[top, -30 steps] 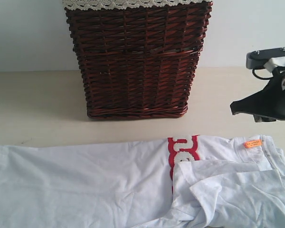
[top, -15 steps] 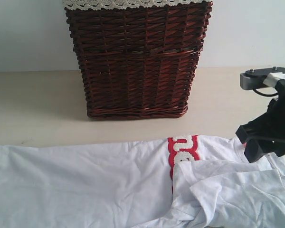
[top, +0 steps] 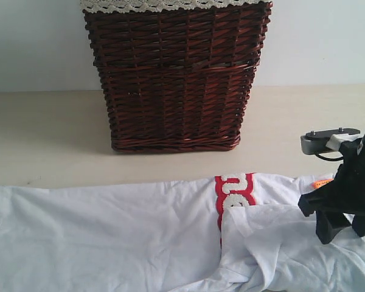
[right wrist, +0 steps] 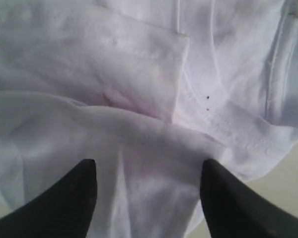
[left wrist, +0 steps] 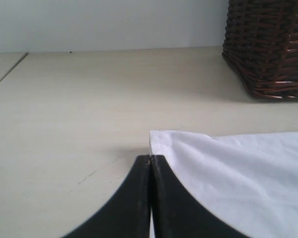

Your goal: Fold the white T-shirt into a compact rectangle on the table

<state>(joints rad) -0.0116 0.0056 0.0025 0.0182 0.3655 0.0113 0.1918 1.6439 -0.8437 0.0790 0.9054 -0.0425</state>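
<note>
The white T-shirt (top: pixel 109 231) lies spread along the front of the table (top: pixel 48 134). Its right part is folded back over the red band (top: pixel 234 191). My right gripper (top: pixel 344 231) hangs open just over that folded part, near the shirt's right end. In the right wrist view its gripper (right wrist: pixel 149 168) has wrinkled shirt cloth (right wrist: pixel 139 74) under the gap and nothing between the fingers. My left gripper (left wrist: pixel 150 158) is shut, its tips over the edge of the shirt (left wrist: pixel 238 168) beside a corner. It is out of the exterior view.
A dark brown wicker basket (top: pixel 176 79) with a lace rim stands on the table behind the shirt; its corner shows in the left wrist view (left wrist: pixel 273 44). A small orange tag (top: pixel 322 182) sits on the shirt by the right gripper. A white wall runs behind the table.
My right gripper has come down from above the table's right side onto the folded part of the shirt, and its jaws have opened. The shirt has not moved.
</note>
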